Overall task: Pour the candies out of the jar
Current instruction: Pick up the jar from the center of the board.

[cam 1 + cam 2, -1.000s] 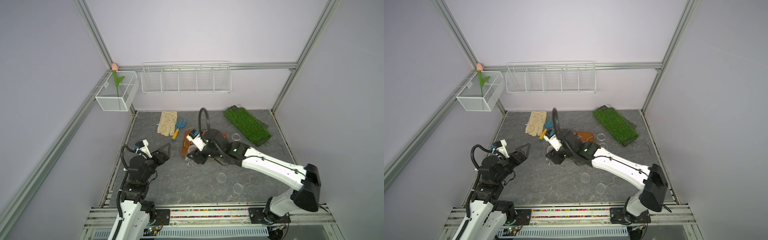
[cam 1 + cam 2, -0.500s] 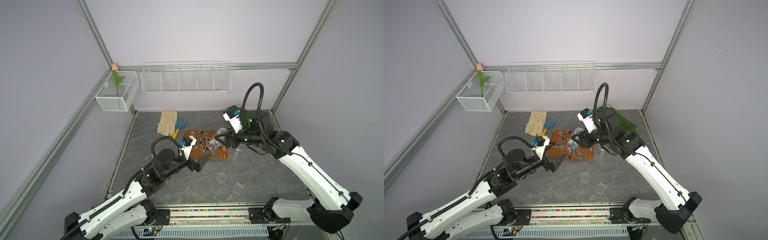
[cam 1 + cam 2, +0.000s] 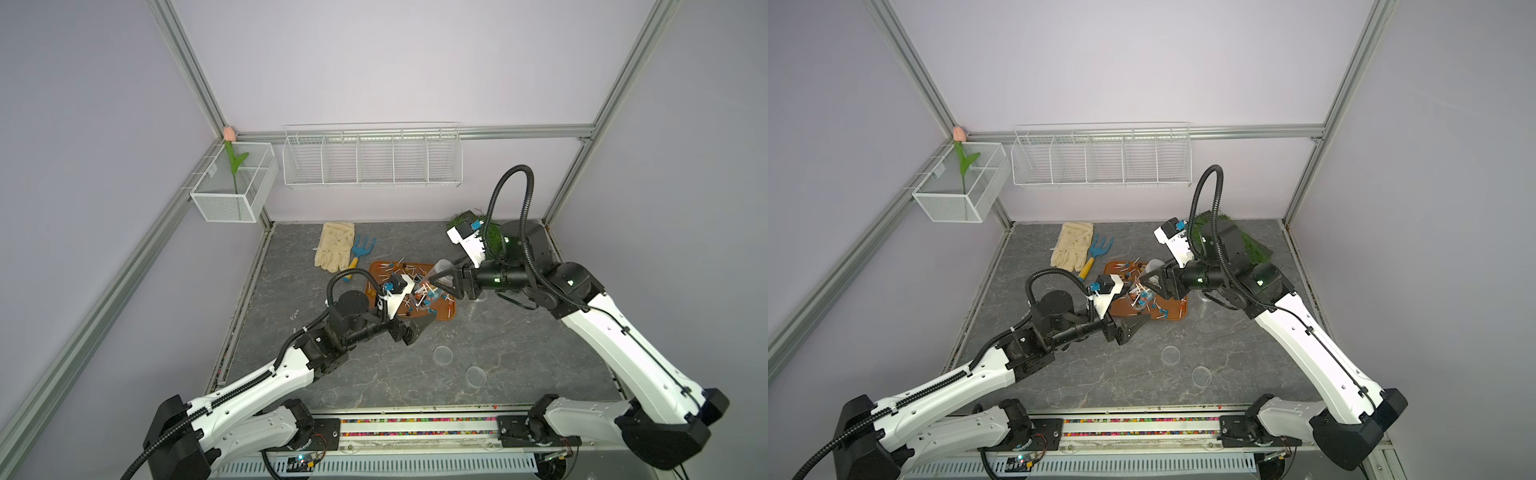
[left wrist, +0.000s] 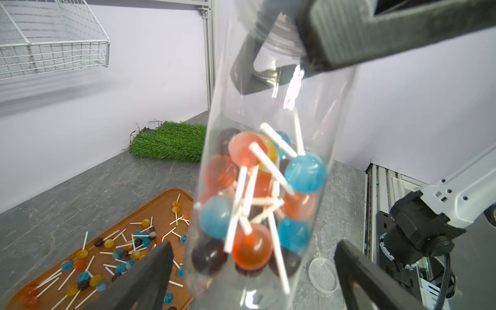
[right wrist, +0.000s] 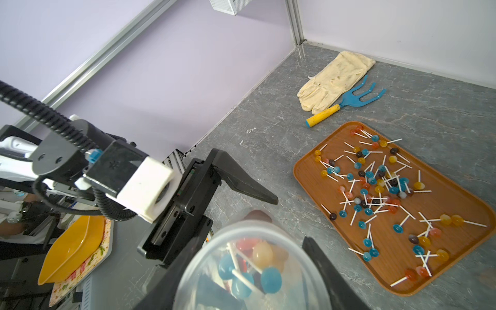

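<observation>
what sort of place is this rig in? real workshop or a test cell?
Probably a robot test cell dressed with garden props: bare walls on aluminium framing, two arms on a front rail, and a staged glove, hand rake and turf patch.

Jar [image 4: 268, 107] base cut off at edge, grass mat [image 3: 494, 243] partly hidden; basket [image 4: 53, 53] blurred
</observation>
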